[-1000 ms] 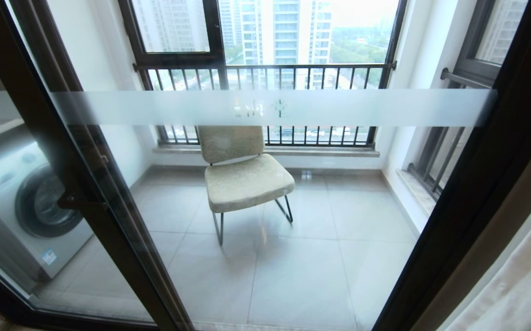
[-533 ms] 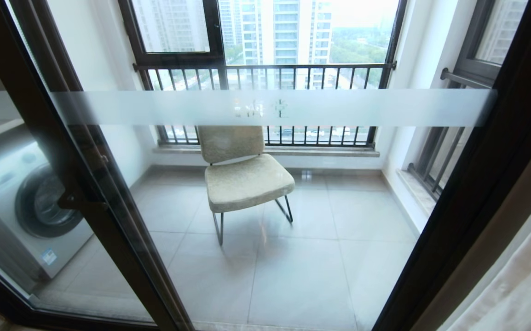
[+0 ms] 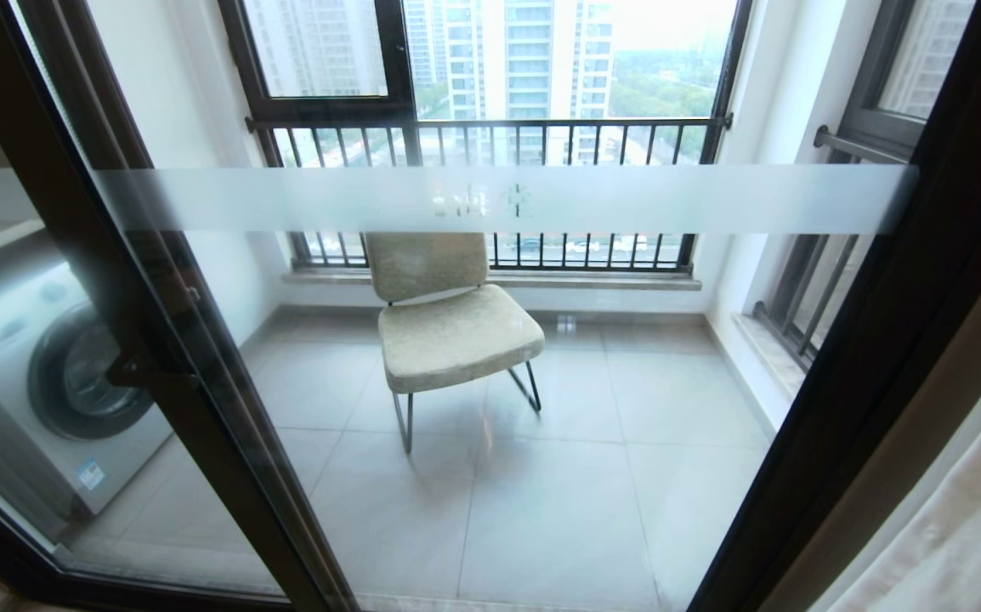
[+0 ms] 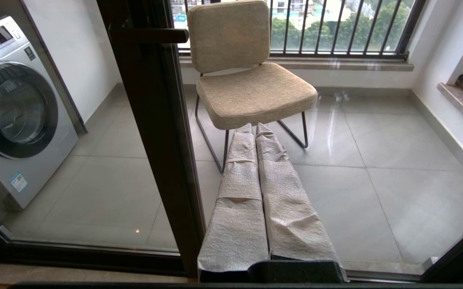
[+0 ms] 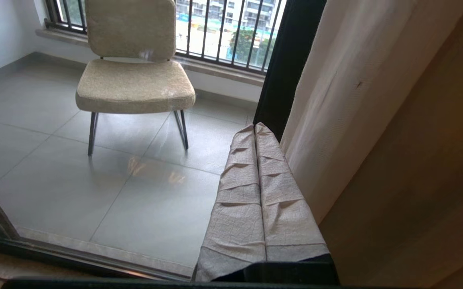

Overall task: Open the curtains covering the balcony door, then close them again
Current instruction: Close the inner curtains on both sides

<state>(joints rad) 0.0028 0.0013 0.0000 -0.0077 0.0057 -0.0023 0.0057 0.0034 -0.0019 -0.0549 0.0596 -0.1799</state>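
Note:
The balcony door (image 3: 864,357) stands uncovered in front of me: glass panels in dark frames with a frosted band (image 3: 669,200) across them. The curtains (image 3: 966,527) hang gathered at the far right. In the right wrist view the white sheer layer (image 5: 336,100) hangs beside the thick beige layer (image 5: 424,160). My right gripper (image 5: 254,126), its fingers wrapped in pale cloth, is shut and empty, right next to the sheer. My left gripper (image 4: 254,126), wrapped the same way, is shut and empty beside the door's middle frame (image 4: 155,140). Neither gripper shows in the head view.
Behind the glass a beige chair (image 3: 448,331) stands on the tiled balcony floor. A washing machine (image 3: 48,382) sits at the left. Barred windows (image 3: 490,136) close the far side of the balcony. The door's lower track (image 4: 95,257) runs just below my grippers.
The curtain fold at the lower right edge of the head view has shifted slightly. The door, chair and washing machine stay as they were.

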